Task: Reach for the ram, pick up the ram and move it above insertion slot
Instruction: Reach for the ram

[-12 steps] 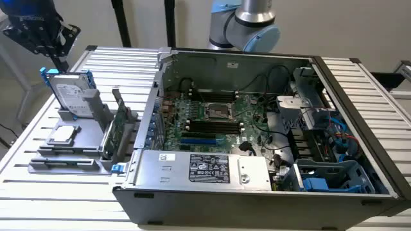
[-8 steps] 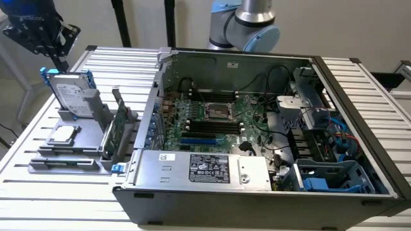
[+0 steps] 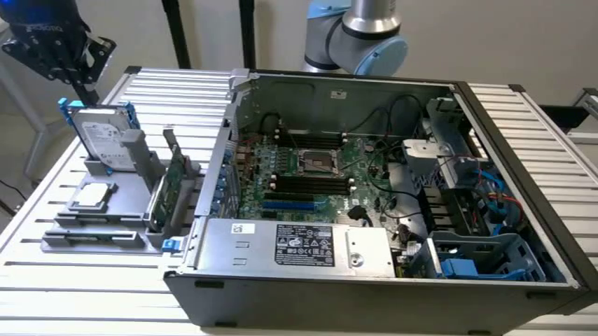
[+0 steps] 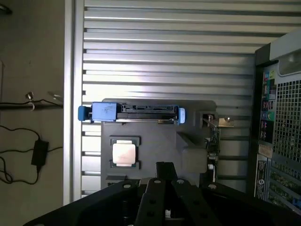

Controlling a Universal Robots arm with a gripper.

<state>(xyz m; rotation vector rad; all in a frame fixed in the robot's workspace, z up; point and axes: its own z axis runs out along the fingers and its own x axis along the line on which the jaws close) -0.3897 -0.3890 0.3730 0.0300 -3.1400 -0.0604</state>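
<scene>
My black gripper [image 3: 67, 52] hangs high at the exterior view's far left, above the silver hard drive [image 3: 103, 140] that stands in the grey parts holder [image 3: 131, 234]. In the wrist view the gripper [image 4: 164, 174] looks down on that holder [image 4: 155, 136]; its body hides the holder's near end. The ram is hidden: I make out no thin green stick in either view. Inside the open computer case, the black memory slots [image 3: 309, 184] lie parallel in front of and behind the square silver processor socket [image 3: 318, 161], far from the gripper.
The holder also carries a loose processor [image 3: 94, 196] [image 4: 124, 153] and a green expansion card [image 3: 167, 187] on edge. The hard drive's blue rails [image 4: 106, 111] show from above. The case wall [image 3: 220, 168] stands beside the holder. A slatted aluminium table [image 3: 94, 280] lies underneath.
</scene>
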